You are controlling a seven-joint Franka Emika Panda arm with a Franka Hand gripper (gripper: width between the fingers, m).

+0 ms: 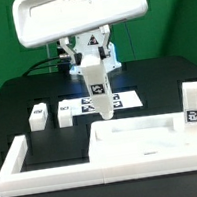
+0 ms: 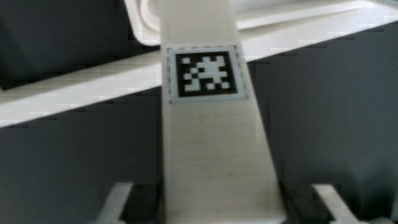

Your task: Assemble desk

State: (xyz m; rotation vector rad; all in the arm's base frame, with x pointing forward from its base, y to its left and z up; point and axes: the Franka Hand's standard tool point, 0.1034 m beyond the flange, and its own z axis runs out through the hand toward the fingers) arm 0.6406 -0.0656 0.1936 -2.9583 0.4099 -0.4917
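Note:
My gripper (image 1: 95, 79) is shut on a white desk leg (image 1: 102, 98) and holds it upright, its lower end just above the far rim of the white tabletop (image 1: 142, 139). In the wrist view the leg (image 2: 210, 130), with a square tag, runs out from between my fingers (image 2: 125, 205), and the gripper (image 2: 217, 208) closes on its sides. The tabletop rim (image 2: 80, 100) crosses behind it. Two more legs (image 1: 35, 116) (image 1: 65, 113) lie at the back on the exterior view's left. A third (image 1: 191, 106) stands upright at its right.
A low white border fence (image 1: 41, 173) runs along the front and the exterior view's left side around the tabletop. The marker board (image 1: 125, 99) lies flat behind the held leg. The table surface is black.

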